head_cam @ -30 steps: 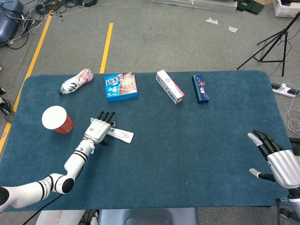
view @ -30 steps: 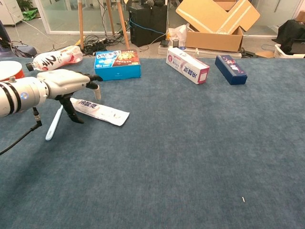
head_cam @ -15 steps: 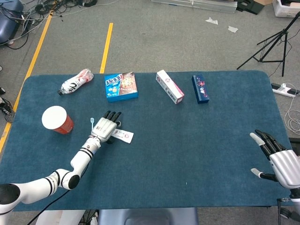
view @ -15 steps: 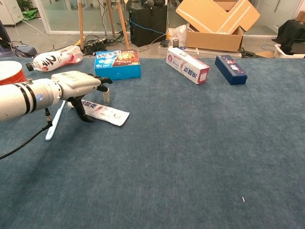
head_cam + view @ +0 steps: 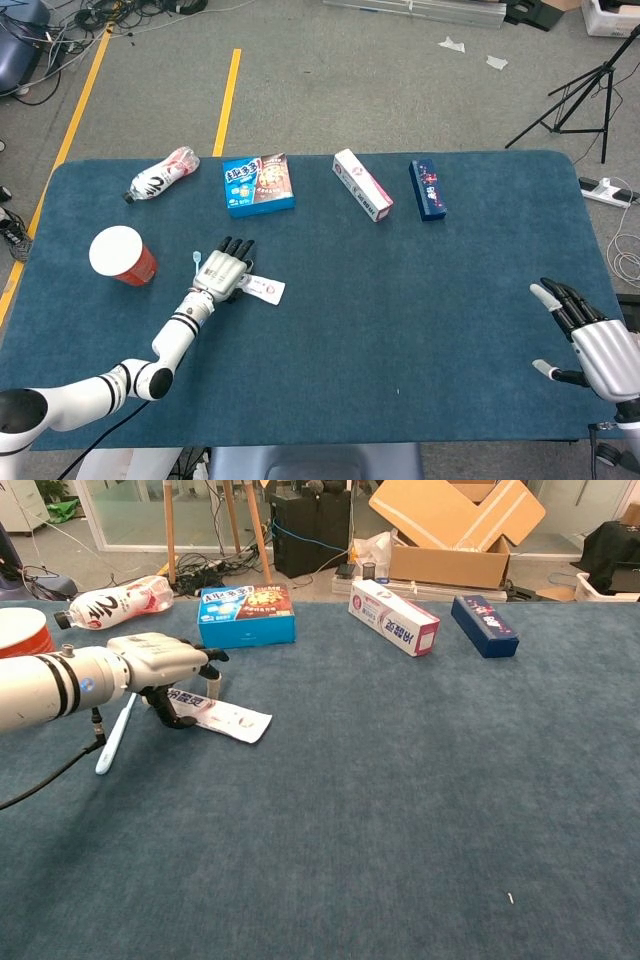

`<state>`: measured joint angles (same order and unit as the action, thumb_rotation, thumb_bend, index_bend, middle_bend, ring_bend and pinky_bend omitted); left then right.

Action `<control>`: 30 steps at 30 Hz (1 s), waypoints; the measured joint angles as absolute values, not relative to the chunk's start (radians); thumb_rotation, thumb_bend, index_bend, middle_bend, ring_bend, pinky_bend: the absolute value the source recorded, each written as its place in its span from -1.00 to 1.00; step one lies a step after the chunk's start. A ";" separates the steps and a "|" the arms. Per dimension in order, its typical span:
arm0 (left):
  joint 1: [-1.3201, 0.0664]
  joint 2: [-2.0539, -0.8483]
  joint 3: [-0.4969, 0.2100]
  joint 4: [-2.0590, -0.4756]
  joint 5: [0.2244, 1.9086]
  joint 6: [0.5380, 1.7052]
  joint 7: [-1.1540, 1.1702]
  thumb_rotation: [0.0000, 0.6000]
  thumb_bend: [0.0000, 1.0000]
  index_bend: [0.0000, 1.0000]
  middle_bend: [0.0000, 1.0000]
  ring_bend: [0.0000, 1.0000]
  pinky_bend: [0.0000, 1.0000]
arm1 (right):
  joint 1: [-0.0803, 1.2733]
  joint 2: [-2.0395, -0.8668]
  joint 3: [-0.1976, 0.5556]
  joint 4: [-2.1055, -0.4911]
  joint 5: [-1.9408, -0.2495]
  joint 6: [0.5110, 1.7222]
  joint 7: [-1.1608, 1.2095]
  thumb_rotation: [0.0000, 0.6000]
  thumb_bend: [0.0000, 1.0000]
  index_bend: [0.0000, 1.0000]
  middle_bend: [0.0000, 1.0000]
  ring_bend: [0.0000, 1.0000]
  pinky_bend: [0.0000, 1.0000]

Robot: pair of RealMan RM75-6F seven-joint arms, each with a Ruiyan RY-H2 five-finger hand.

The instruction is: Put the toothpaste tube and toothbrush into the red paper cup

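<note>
The white toothpaste tube (image 5: 262, 289) (image 5: 232, 720) lies flat on the blue table. My left hand (image 5: 226, 272) (image 5: 160, 665) is low over its cap end, thumb and fingers (image 5: 211, 681) reaching down on either side and touching it. The pale blue toothbrush (image 5: 196, 265) (image 5: 114, 736) lies just left of that hand. Further left stands the red paper cup (image 5: 122, 257) (image 5: 20, 632), upright. My right hand (image 5: 592, 342) hovers at the table's near right edge with its fingers spread and nothing in it; the chest view does not show it.
Along the far side lie a plastic bottle (image 5: 160, 176), a blue snack box (image 5: 257, 185), a white and pink toothpaste carton (image 5: 362, 186) and a dark blue box (image 5: 427, 190). The table's edge (image 5: 300, 430) runs close in front of me.
My left hand, already over the tube's cap end, sank lower with its fingers bending down. The tube, brush and cup have not moved.
</note>
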<state>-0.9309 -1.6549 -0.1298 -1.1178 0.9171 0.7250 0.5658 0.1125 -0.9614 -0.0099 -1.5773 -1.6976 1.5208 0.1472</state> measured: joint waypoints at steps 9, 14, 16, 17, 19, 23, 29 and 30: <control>-0.946 -1.630 -0.113 -1.158 0.852 0.719 0.620 1.00 -0.29 -0.32 -1.00 -1.00 -1.00 | 0.115 -0.963 -0.014 -1.576 -1.697 1.512 0.150 1.00 -1.00 -0.85 -0.82 -0.78 -0.12; -0.956 -1.630 -0.102 -1.159 0.831 0.715 0.638 1.00 -0.29 -0.28 -1.00 -1.00 -1.00 | 0.115 -0.964 -0.014 -1.576 -1.697 1.514 0.152 1.00 -1.00 -0.85 -0.82 -0.78 -0.12; -0.959 -1.632 -0.098 -1.159 0.824 0.717 0.642 1.00 -0.29 -0.24 -1.00 -1.00 -1.00 | 0.115 -0.963 -0.014 -1.575 -1.696 1.512 0.153 1.00 -1.00 -0.85 -0.82 -0.78 -0.12; -0.960 -1.633 -0.098 -1.158 0.823 0.719 0.642 1.00 -0.29 -0.21 -1.00 -1.00 -1.00 | 0.115 -0.963 -0.014 -1.575 -1.695 1.511 0.153 1.00 -1.00 -0.85 -0.82 -0.78 -0.12; -0.961 -1.636 -0.096 -1.155 0.824 0.724 0.640 1.00 -0.29 -0.15 -1.00 -1.00 -1.00 | 0.115 -0.964 -0.015 -1.574 -1.694 1.510 0.155 1.00 -1.00 -0.85 -0.82 -0.78 -0.12; -0.961 -1.640 -0.093 -1.150 0.828 0.729 0.631 1.00 -0.29 -0.03 -1.00 -1.00 -1.00 | 0.115 -0.966 -0.015 -1.572 -1.695 1.511 0.156 1.00 -1.00 -0.85 -0.82 -0.78 -0.12; -0.959 -1.644 -0.089 -1.148 0.837 0.734 0.619 1.00 -0.29 0.14 -1.00 -1.00 -1.00 | 0.115 -0.967 -0.015 -1.571 -1.695 1.511 0.157 1.00 -1.00 -0.85 -0.82 -0.78 -0.12; -0.958 -1.644 -0.089 -1.148 0.840 0.736 0.616 1.00 -0.29 0.16 -1.00 -1.00 -1.00 | 0.116 -0.968 -0.015 -1.571 -1.695 1.511 0.158 1.00 -1.00 -0.85 -0.82 -0.78 -0.12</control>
<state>-0.9576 -1.6443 -0.0885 -1.1481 0.8397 0.7364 0.6157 0.1155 -0.9675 -0.0150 -1.5714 -1.6946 1.5108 0.1576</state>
